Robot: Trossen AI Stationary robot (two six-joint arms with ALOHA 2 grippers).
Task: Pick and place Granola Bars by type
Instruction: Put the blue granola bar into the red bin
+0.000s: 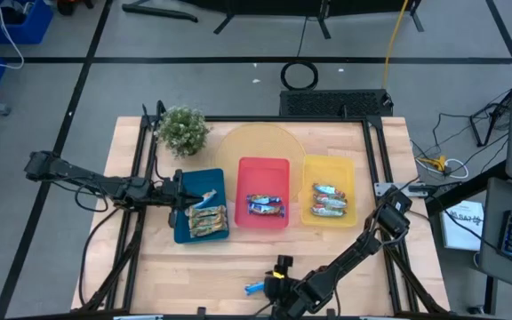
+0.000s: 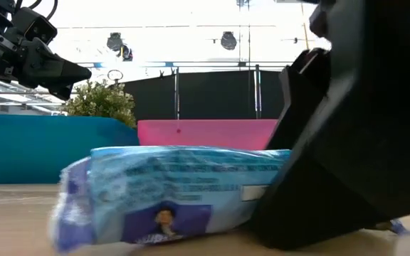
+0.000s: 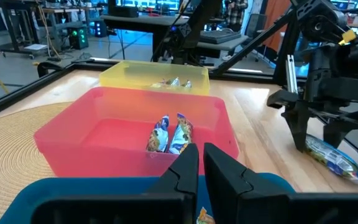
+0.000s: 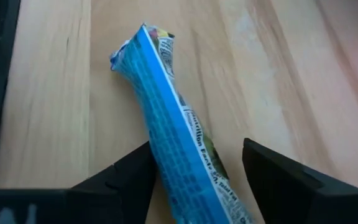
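One blue-wrapped granola bar [image 4: 166,118] lies flat on the wood near the table's near edge [image 1: 254,287]. My right gripper [image 4: 197,152] is down over it, open, with a finger on either side of the bar's one end. My left gripper [image 3: 199,163] hovers over the blue tray [image 1: 196,182], shut and holding nothing I can see. Tan-gold bars [image 1: 207,220] lie in the blue tray. Blue bars [image 1: 265,206] lie in the red tray [image 1: 263,169]. Silvery bars [image 1: 330,200] lie in the yellow tray [image 1: 328,169]. My right gripper comes at the blue bar from above with its fingers across the bar's one end [image 4: 194,155]. The bar lies close against one finger [image 4: 132,174]; whether they touch I cannot tell. The other finger [image 4: 272,174] stands clear. The bar rests flat on the table.
A small potted plant [image 1: 182,129] stands at the table's far left, by the blue tray. A round woven mat [image 1: 256,140] lies under the trays' far side. Bare wood runs along the near edge on both sides of the right gripper.
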